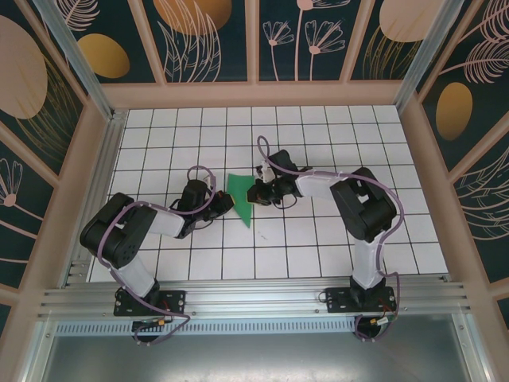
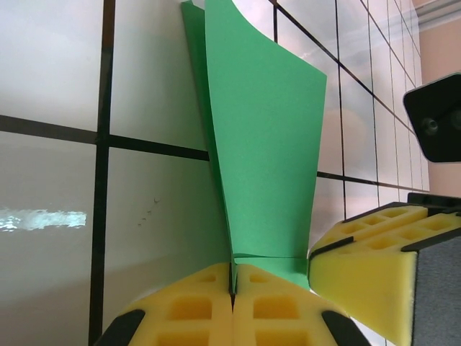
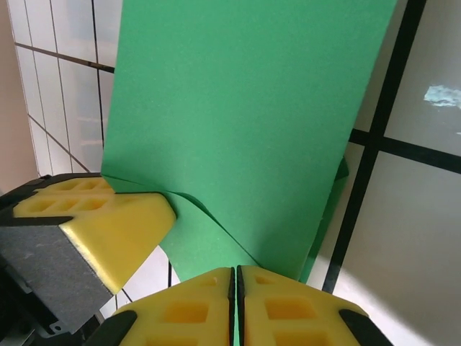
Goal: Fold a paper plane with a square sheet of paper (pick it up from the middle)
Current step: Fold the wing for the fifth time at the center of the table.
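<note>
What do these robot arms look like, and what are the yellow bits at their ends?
The left arm and right arm are black, chunky and jointed, each trailed by a looping lilac cable and bolted to a silver rail. Their jaws carry yellow pads moulded with square pockets, on black backing.

No text, label, brand, number or sign could be read in any view. The paper (image 1: 239,196) was plain green. The table (image 1: 318,239) carried only a black grid of lines, and the wall panels (image 1: 199,40) bore leaf and flower shapes, not writing.
</note>
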Controlling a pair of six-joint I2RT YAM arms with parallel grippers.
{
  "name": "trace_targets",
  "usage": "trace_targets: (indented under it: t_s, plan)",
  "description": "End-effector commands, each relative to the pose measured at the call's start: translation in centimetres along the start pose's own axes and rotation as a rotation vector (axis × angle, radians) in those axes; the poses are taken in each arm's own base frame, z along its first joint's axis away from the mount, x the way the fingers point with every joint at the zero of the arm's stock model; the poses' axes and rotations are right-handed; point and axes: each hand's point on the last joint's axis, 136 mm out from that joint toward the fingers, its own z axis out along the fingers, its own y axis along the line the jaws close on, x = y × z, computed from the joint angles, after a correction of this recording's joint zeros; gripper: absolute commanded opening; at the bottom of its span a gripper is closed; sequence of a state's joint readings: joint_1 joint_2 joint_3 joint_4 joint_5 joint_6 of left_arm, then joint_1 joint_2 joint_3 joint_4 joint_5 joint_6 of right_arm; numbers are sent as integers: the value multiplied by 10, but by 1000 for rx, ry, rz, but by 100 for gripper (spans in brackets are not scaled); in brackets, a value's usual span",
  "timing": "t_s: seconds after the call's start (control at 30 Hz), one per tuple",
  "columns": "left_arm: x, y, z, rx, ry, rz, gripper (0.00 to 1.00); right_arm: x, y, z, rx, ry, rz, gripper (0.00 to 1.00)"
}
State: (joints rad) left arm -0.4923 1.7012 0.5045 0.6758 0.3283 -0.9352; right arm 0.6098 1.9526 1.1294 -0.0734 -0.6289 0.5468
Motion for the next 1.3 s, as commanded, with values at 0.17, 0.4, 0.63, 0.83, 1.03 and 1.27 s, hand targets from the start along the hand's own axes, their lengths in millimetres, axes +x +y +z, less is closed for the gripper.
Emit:
trace_targets:
  t_s: [0.17,0.4,0.63,0.83,1.03,1.27]
  plan:
    - [-3,-5,3,2,-5,20,8,-2,-9,12,28,27,-9,12]
    - [-3,-15,2,46,4,13,32,1,-25,21,73,45,36,11]
    - [10,-20,0,94,24,9,36,-1,-26,23,73,15,147,11]
    - [18,-23,0,106,23,8,38,-6,-24,21,53,-45,293,11]
    - [26,-17,-3,95,13,16,36,-5,-25,22,25,-90,438,11]
    - [31,-7,-1,94,-4,7,33,0,-22,27,-12,-80,544,10]
